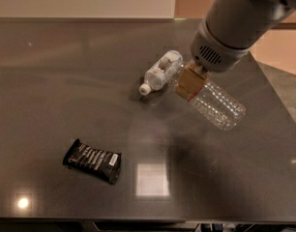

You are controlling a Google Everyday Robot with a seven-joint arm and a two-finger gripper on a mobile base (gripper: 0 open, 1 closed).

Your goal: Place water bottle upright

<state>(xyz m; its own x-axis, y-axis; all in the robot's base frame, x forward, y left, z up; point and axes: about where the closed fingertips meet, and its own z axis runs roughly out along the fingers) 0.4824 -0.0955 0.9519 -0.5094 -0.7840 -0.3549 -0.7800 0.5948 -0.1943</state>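
The water bottle is clear ribbed plastic and hangs tilted above the dark table, its base pointing down to the right. My gripper is shut on the bottle's neck end, with tan fingers covering the cap and label. The bottle's lower end is off the table surface. The grey arm reaches in from the upper right.
A shorter bottle with a white label and white cap lies on its side just left of my gripper. A black snack bar wrapper lies at the front left. The table's right edge runs close behind the held bottle.
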